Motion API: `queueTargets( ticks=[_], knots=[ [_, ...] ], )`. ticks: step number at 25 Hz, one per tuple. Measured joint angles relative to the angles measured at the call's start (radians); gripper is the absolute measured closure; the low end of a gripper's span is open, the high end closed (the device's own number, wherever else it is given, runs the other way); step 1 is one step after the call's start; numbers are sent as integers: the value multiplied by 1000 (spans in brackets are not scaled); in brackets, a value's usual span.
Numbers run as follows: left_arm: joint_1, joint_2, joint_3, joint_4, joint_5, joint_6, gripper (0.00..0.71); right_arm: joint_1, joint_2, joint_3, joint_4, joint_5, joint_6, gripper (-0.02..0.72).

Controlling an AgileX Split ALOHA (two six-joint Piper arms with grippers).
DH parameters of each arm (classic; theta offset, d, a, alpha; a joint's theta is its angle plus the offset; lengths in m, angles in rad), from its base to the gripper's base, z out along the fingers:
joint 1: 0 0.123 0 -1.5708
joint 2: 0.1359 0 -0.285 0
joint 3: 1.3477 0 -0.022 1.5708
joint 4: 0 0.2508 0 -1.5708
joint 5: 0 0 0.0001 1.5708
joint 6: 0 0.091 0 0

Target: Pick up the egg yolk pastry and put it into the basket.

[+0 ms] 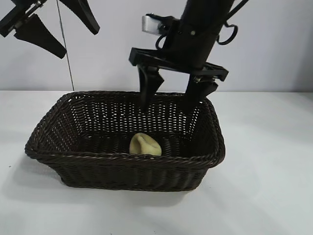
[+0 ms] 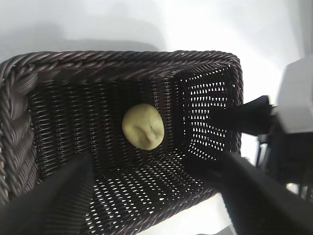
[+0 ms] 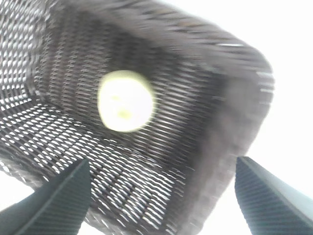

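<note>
The pale yellow egg yolk pastry [image 1: 145, 145] lies on the floor of the dark brown wicker basket [image 1: 122, 157], near its front wall. Nothing touches the pastry. My right gripper [image 1: 167, 105] hangs open over the basket's far side, above the pastry, with nothing between its fingers. In the right wrist view the pastry [image 3: 125, 100] sits well beyond the open gripper [image 3: 162, 161], inside the basket [image 3: 234, 98]. My left gripper [image 1: 78, 41] is raised at the upper left, open and empty. Its wrist view looks down on the pastry [image 2: 142, 126] in the basket [image 2: 122, 58] past the gripper [image 2: 142, 164].
The basket stands on a white table [image 1: 274, 171] with a pale wall behind. The right arm's finger [image 2: 244, 120] shows over the basket's end wall in the left wrist view.
</note>
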Motion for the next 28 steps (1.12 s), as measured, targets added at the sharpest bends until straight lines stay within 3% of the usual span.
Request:
queueTargets(
  ticks=[9,28],
  knots=[
    [0,0,0,1,3,0,181,-122,-98,-14,-2,71,-41,122],
    [0,0,0,1,4,1,181,-126,-106,-52,0,105,-44,122]
  ],
)
